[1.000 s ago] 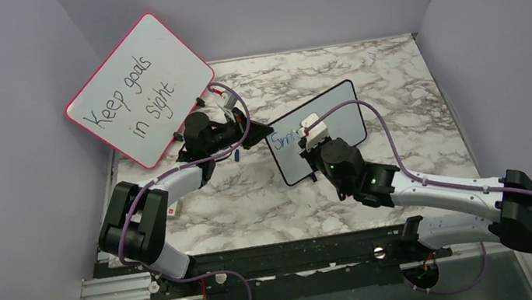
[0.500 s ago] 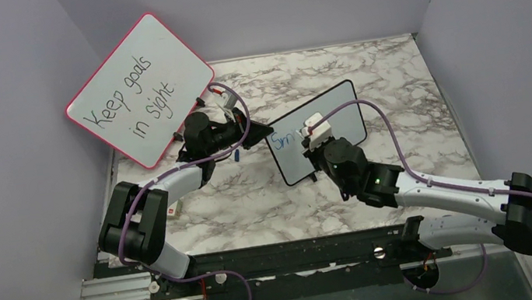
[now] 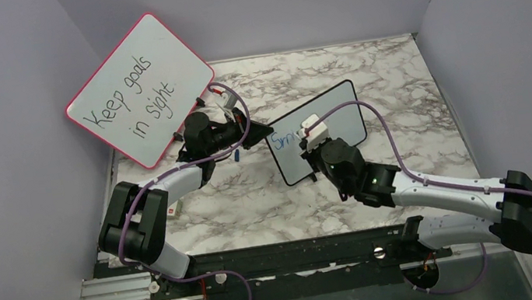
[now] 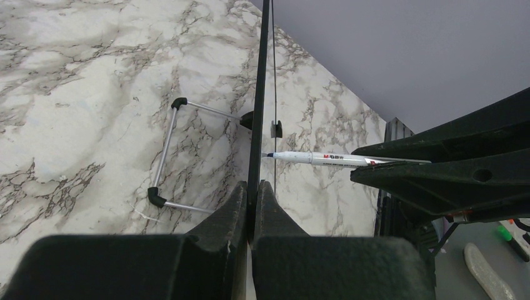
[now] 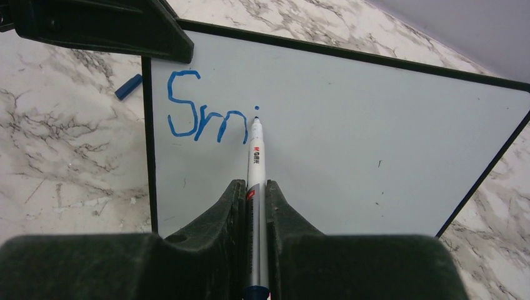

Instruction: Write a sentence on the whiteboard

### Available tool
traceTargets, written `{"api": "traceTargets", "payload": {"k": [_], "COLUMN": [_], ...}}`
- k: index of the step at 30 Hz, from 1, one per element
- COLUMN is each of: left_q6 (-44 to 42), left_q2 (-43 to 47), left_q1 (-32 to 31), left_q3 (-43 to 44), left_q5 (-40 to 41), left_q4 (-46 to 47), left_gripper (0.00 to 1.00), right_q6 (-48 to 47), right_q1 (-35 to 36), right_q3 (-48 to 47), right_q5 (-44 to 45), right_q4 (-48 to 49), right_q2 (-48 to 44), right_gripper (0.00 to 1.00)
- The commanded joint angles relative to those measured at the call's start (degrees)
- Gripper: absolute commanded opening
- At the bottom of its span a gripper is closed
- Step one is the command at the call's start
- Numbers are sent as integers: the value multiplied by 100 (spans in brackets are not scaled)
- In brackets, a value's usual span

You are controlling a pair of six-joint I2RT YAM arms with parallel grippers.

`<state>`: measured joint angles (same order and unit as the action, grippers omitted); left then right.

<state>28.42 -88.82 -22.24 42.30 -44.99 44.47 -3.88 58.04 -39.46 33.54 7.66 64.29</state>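
Note:
The black-framed whiteboard (image 3: 337,120) stands tilted on the marble table. The sentence (image 5: 209,115) reads "Sm" in blue, with a small dot to the right of it. My left gripper (image 4: 250,194) is shut on the whiteboard's left edge (image 4: 259,94), which I see edge-on. My right gripper (image 5: 255,187) is shut on a white marker (image 5: 257,162). The marker's tip rests on the board (image 5: 350,144) just under the dot. From the left wrist the marker (image 4: 325,159) points at the board's face.
A larger red-framed board (image 3: 140,89) reading "Keep goals in sight" leans against the left wall. A blue marker cap (image 5: 128,87) lies on the table left of the whiteboard. The whiteboard's wire stand (image 4: 165,156) props it up from behind. Purple walls surround the table.
The right arm shifted slightly right and came back, with the marker staying near the end of "Sm". The left arm has not moved.

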Motion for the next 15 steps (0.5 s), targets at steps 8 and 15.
{"api": "traceTargets", "payload": {"k": [8,15], "left_q6": [-27,-30], "left_q2": [38,49], "left_q1": [-70,-70], "left_q3": [41,50], "left_q5": [-168,-170], "left_q4": [-96,-96], "left_gripper": [0,0], "right_q6": [25,196], "right_q1": [-21,-21], "right_q3": [-51,-62], "right_q5": [13,-14], "right_q4": [88,-243], "right_q2": [134,94], "right_gripper": [1,1]}}
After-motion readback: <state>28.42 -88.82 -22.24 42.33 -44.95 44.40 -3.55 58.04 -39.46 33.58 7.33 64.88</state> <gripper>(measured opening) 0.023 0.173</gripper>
